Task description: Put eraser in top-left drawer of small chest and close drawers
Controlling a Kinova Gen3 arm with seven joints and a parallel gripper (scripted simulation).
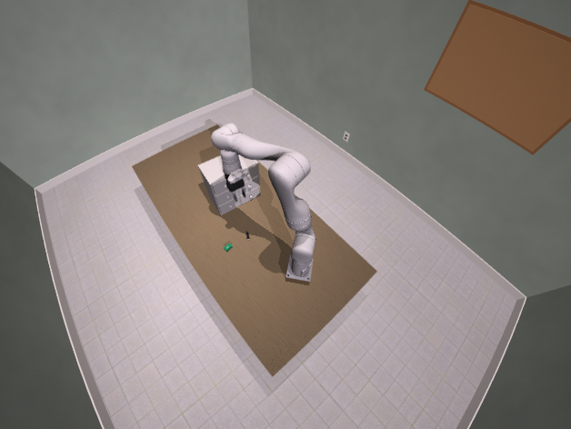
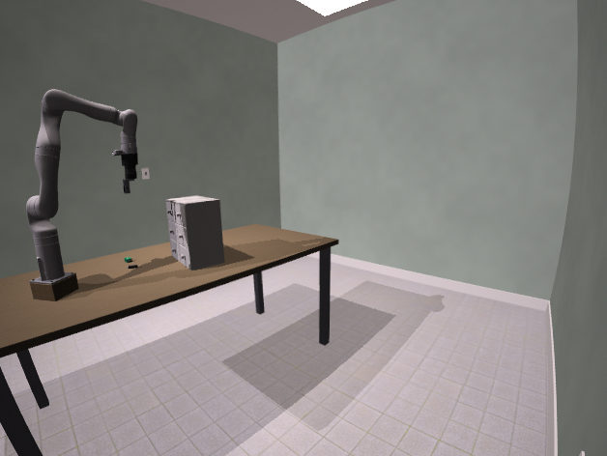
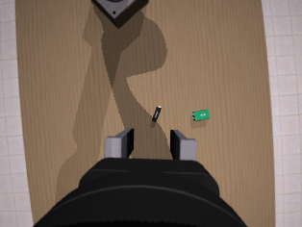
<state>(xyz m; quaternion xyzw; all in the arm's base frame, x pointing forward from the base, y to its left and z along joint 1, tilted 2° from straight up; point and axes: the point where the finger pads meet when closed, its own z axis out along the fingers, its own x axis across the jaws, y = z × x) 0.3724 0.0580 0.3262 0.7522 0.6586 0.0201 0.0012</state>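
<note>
The small black eraser point(image 1: 227, 247) lies flat on the wooden table, in front of the chest; it also shows in the side view point(image 2: 128, 258) and the wrist view point(image 3: 201, 114). The small grey chest stands on the table point(image 2: 195, 231), and its drawers look pushed in. My gripper point(image 2: 126, 185) hangs high above the table, in front of the chest's drawer fronts and above its top, pointing down. Its fingers are open with nothing between them. The eraser is far below, ahead of the gap between the fingers in the wrist view.
A small green battery lies on the table near the eraser. The arm's base point(image 1: 298, 269) stands on the table on the side the drawers face. The table edges run close on both long sides.
</note>
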